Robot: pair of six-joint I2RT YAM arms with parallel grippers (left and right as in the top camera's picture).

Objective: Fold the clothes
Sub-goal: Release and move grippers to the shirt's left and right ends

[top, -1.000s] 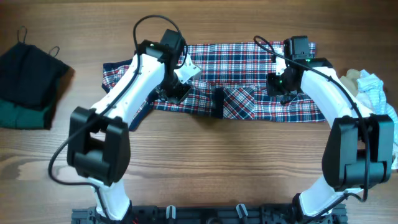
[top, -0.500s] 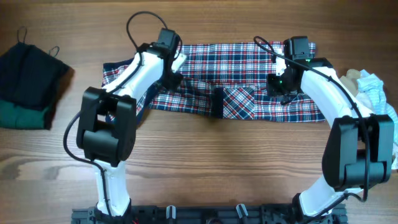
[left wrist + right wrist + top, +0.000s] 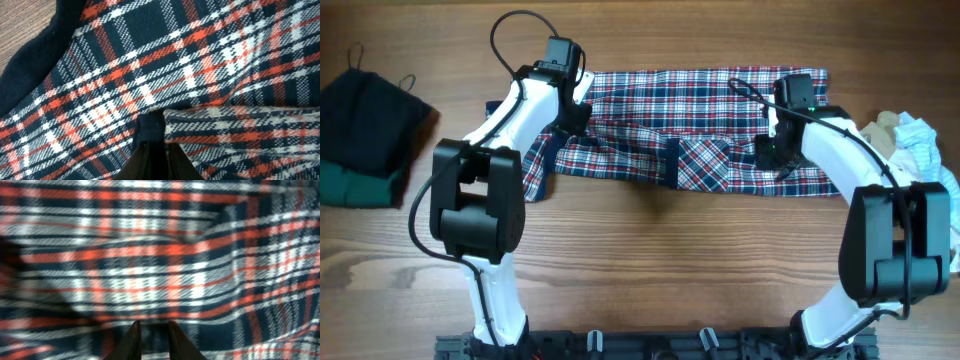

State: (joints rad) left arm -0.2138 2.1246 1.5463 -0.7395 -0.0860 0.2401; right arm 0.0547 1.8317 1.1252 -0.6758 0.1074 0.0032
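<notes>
The red, navy and white plaid shirt (image 3: 700, 100) lies spread across the far middle of the table, with a folded lower band and a navy trim patch near its centre. My left gripper (image 3: 572, 110) is over the shirt's left part. In the left wrist view its jaws (image 3: 152, 152) are shut on a navy-trimmed fold of the plaid shirt (image 3: 150, 65). My right gripper (image 3: 773, 155) is over the shirt's right part. In the right wrist view its jaws (image 3: 152, 332) are part open just above the plaid shirt (image 3: 150, 255), which fills the view.
A dark black and green pile of clothes (image 3: 360, 130) lies at the left edge. A white and light-blue pile of clothes (image 3: 920, 145) lies at the right edge. The wooden table (image 3: 650, 260) shows bare in front of the shirt.
My left gripper has moved up and to the left, dragging the shirt's left part with it. My right gripper has shifted slightly down and right, and the top edge has stayed as it was.
</notes>
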